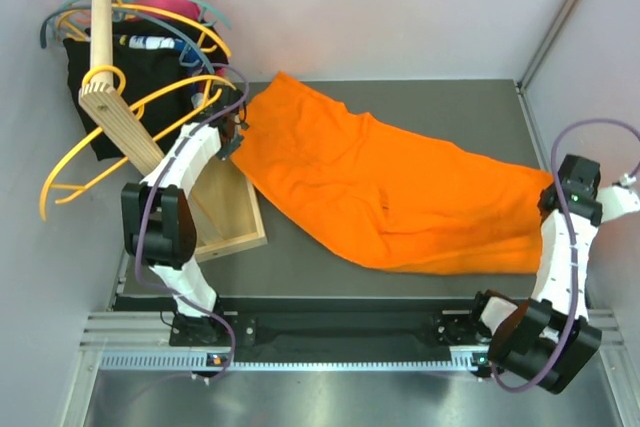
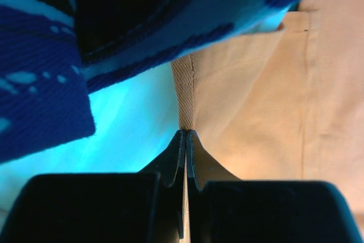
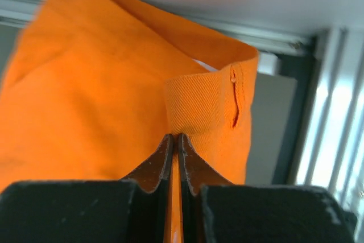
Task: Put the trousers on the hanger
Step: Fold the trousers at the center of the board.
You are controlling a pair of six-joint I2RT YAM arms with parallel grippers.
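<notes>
Orange trousers (image 1: 390, 197) getting pinched at both ends
They're lying stretched diagonally across the table (image 1: 450, 102), back-left to right. L gripper (image 1: 232, 137) is biting fully closed on the cloth edge by the wooden rack (image 1: 100, 17), and R gripper (image 3: 175, 138) is clamped tight on a thick seamed corner at the other end. Yellow hanger (image 1: 170, 92) is hanging on the rack, just beside the L gripper.

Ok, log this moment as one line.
left claw: shut on trousers | right claw: shut on trousers | trousers: stretched across table | hanger: on rack, bare
</notes>
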